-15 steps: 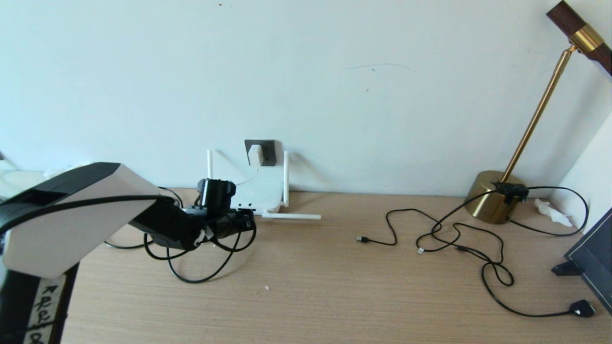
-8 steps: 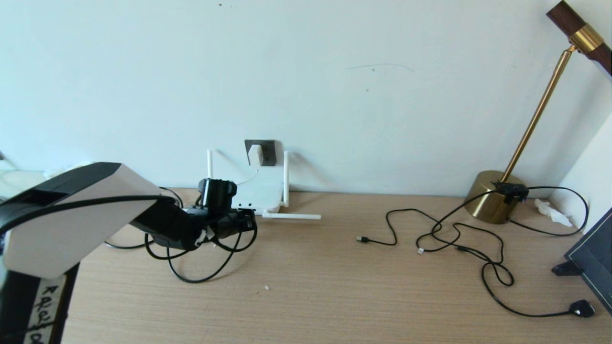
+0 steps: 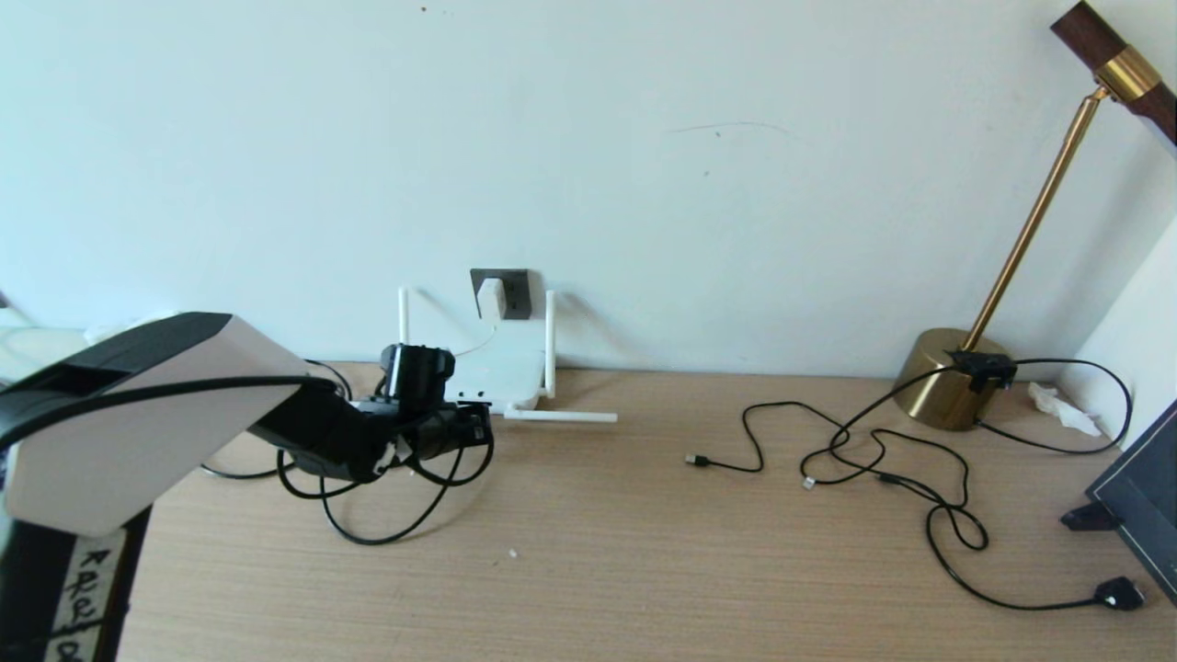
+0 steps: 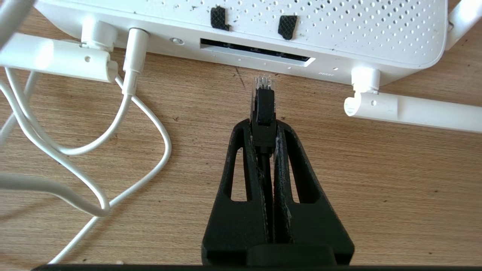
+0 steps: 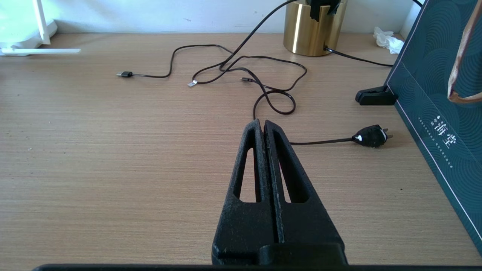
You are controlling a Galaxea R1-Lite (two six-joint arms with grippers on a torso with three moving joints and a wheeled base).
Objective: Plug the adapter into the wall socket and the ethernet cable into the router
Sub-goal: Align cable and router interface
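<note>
Head view: the adapter (image 3: 491, 298) sits in the wall socket (image 3: 511, 292), at twelve o'clock above the router (image 3: 494, 373).

Left wrist view: the left gripper (image 4: 264, 126), jaws clamped on the ethernet cable (image 4: 263, 105), holds its plug just short of the port slot; any tilt could jam it against the rim.

Right wrist view: the right gripper (image 5: 262, 126) hovers idle over the table (image 5: 113, 150), jaws together.

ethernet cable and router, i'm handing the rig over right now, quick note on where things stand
Left gripper: shut on the ethernet cable, its clear tip just short of the router port slot, not inserted.
Right gripper: shut, empty, parked over the table.
Done: the adapter sits in the wall socket.
Left: push the plug into a port, then release.
</note>
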